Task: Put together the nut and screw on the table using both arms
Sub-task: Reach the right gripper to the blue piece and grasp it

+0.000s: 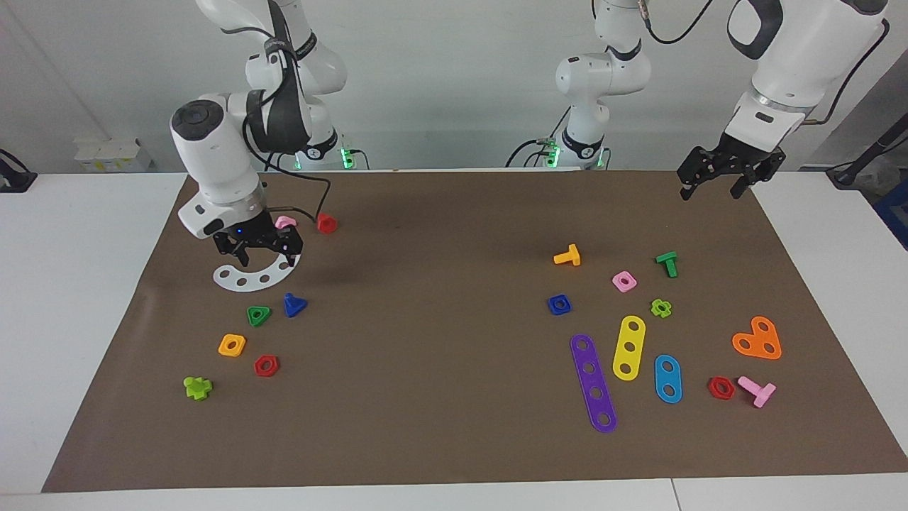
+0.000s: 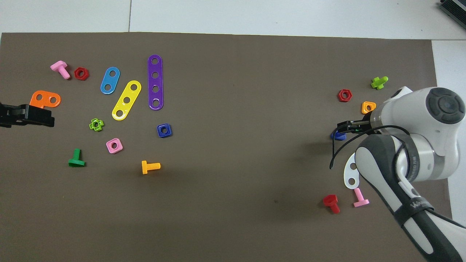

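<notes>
The dark-blue screw lies on the brown mat of the table toward the right arm's end, beside a green triangular nut. My right gripper hangs open well above the mat, over the screw's edge and a white curved plate, holding nothing. The dark-blue square nut lies flat toward the left arm's end. My left gripper waits raised and open over the mat's edge at that end, empty.
Around the screw lie an orange square nut, a red hex nut, a lime bolt, a pink bolt and a red bolt. Near the blue nut are an orange bolt, a pink nut and a purple strip.
</notes>
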